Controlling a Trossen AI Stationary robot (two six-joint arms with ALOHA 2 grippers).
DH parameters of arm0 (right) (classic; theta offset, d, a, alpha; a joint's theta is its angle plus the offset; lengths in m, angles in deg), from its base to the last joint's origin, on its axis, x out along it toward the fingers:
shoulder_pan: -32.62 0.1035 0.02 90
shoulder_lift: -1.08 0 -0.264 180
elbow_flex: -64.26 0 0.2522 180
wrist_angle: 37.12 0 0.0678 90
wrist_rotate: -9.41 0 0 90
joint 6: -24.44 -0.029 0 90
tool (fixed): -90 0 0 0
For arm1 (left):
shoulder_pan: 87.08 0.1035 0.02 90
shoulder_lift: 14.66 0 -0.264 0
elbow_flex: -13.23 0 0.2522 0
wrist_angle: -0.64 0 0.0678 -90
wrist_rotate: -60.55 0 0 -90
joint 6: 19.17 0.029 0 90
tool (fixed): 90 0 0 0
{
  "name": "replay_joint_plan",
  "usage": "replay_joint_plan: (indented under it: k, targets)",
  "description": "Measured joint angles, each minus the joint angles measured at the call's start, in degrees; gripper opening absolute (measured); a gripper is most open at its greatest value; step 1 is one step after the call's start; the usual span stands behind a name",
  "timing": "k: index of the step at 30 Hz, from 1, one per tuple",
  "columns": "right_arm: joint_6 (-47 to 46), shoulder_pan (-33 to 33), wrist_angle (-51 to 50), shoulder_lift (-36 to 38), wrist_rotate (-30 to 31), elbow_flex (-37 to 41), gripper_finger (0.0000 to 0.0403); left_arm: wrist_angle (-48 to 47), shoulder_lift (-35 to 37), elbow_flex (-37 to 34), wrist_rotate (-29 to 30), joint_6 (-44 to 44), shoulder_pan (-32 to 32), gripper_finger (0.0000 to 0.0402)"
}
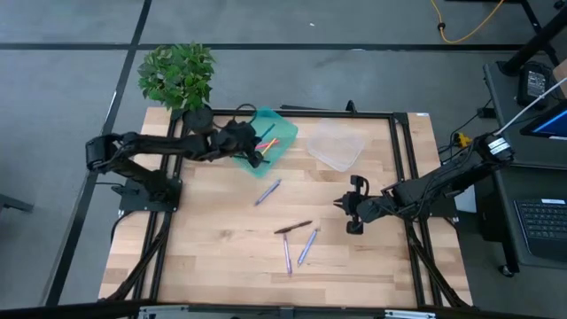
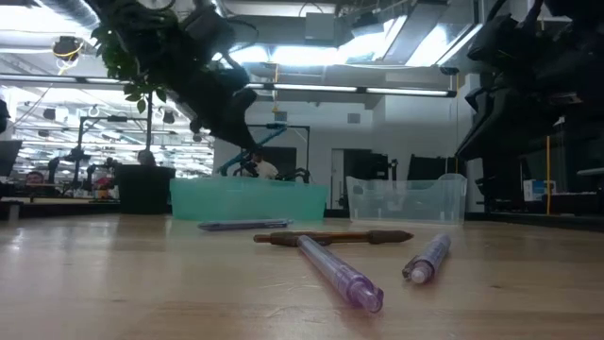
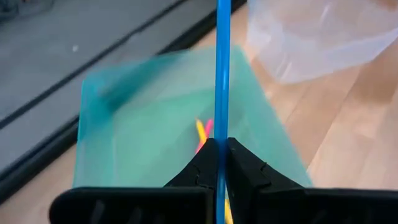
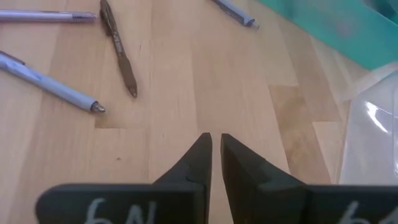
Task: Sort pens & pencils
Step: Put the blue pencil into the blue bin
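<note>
My left gripper (image 3: 222, 163) hovers over the teal tray (image 1: 279, 133) at the table's far side, shut on a thin blue stick (image 3: 222, 62). A yellow stick (image 3: 200, 130) and a pink one (image 3: 208, 128) lie inside the tray. On the bare wood lie a lavender pen (image 1: 267, 190), a dark brown pen (image 1: 292, 228) and two more lavender pens (image 1: 286, 254) (image 1: 308, 245). My right gripper (image 4: 216, 144) is shut and empty, right of these pens, above the table (image 1: 353, 208). My left gripper pinches the blue stick between its two fingers, holding it near its middle (image 3: 222, 134). The stick lies crosswise to the fingers and juts out on both sides of them. It is lifted clear above the teal tray. The arm reaches in from the table's left.
A clear plastic tray (image 1: 337, 146) stands right of the teal one. A potted plant (image 1: 179, 78) sits at the far left corner, behind my left arm. Bare wood lies between the pens and the near edge.
</note>
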Motion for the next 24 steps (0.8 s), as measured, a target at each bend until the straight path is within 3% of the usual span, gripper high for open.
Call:
replay_joint_plan:
  k: [9,17,24]
  targets:
    - [2.2,0.0,0.5,0.0,0.0,0.0,0.0037,-10.7,-10.2,8.3,-4.9,2.3,2.2,0.0010]
    - [2.6,0.0,0.9,0.0,0.0,0.0,0.0037,-29.7,-17.7,21.0,-5.2,6.0,4.5,0.0010]
    - [2.6,0.0,0.9,0.0,-0.2,0.0,0.0037,-33.8,-19.8,25.5,-9.0,7.8,5.1,0.0010]
